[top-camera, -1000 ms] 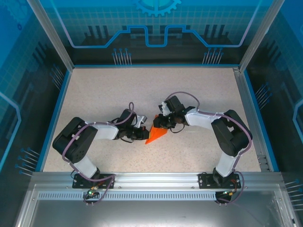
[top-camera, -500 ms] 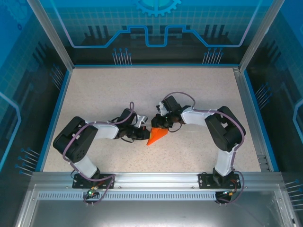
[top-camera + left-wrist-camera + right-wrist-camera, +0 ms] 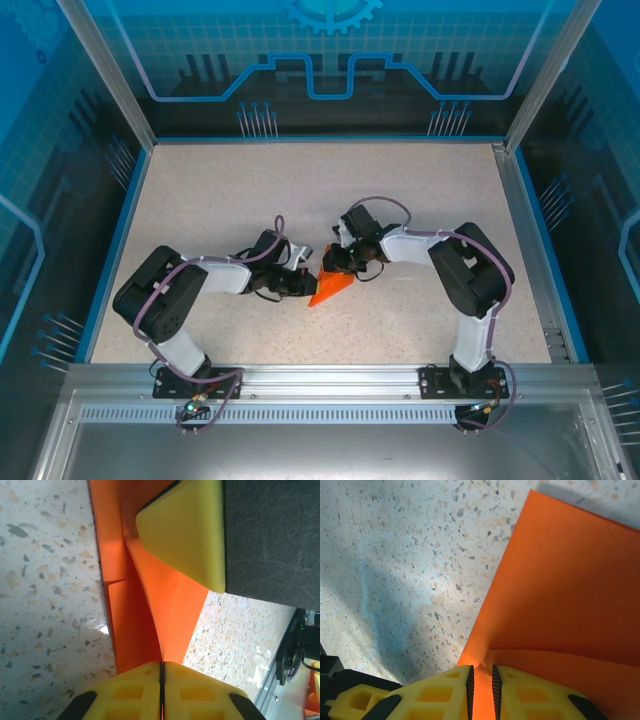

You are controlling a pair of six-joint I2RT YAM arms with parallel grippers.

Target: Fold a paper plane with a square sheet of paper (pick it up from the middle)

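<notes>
Two claws met near the middle of the desk [image 3: 230, 190], the left one gripping a folded piece of orange paper [image 3: 331, 288], the right one parted over it. From above, the paper showed as a small pointed wedge, its tip aimed toward the near left and its wider end up between the claws. The left claw [image 3: 302, 281] reached in from the left and the right claw [image 3: 330, 263] from the right, the left one's tip at the paper's left edge and the right one's toward its far end.

On the left wrist camera, the left claw's yellow fingers [image 3: 125, 690] were pressed together with only a hairline seam between them. A raised fold of the paper [image 3: 172, 605] ran straight into that seam, so the claw was clamped on the paper. Flatter layers lay on the speckled desk to the left of the fold, with a crease edge crossing them. A yellow fingertip [image 3: 185, 530] of the other claw overlapped the paper at the top of that view; whether it pressed on it could not be told.

On the right wrist camera, the right claw stood at a narrow gap, its two yellow fingers [image 3: 435, 695] parted above the orange paper, not holding it. Beyond the fingers the paper spread as a broad panel with a sharp corner at the top, and speckled desk showed to its left.
</notes>
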